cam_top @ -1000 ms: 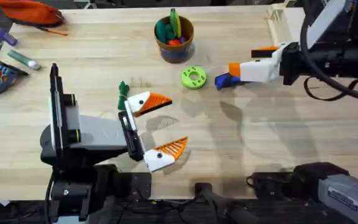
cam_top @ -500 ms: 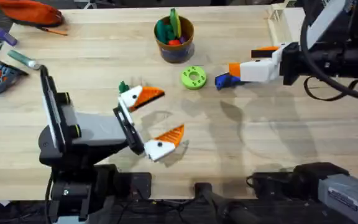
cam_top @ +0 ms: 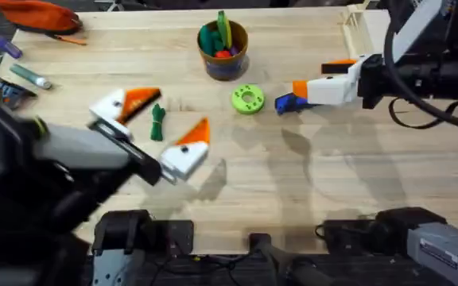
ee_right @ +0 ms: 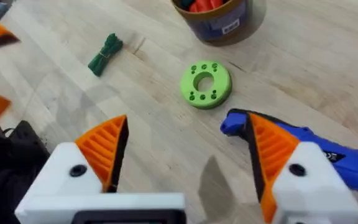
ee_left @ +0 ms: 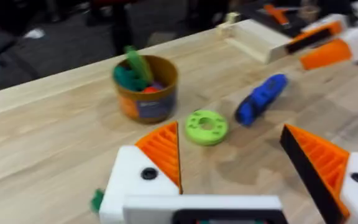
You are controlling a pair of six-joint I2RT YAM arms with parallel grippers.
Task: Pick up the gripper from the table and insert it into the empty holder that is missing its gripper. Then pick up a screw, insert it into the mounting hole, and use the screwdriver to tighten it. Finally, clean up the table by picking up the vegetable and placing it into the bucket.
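The vegetable (cam_top: 158, 121) (ee_right: 106, 53), a slim dark-green piece, lies on the wood left of centre. My left gripper (cam_top: 177, 111) (ee_left: 232, 155) hangs open over it, one orange fingertip on each side. The bucket (cam_top: 223, 49) (ee_left: 145, 87) (ee_right: 219, 18) stands at the back middle, holding green and red toys. The blue screwdriver (cam_top: 290, 102) (ee_left: 261, 99) (ee_right: 309, 146) lies flat by my right gripper (cam_top: 318, 78) (ee_right: 188, 155), which is open, with one finger over the tool's end. The loose gripper piece, the empty holder and the screw are out of view.
A bright green disc with holes (cam_top: 247, 99) (ee_right: 206, 83) sits between the bucket and the screwdriver. A tray (cam_top: 360, 24) stands at the back right. An orange pouch (cam_top: 38, 14) and a teal marker (cam_top: 30, 75) lie at the far left.
My left arm has risen and swung left, carrying its gripper from right of the vegetable to straddle it, fingers wider apart. The right arm has not moved.
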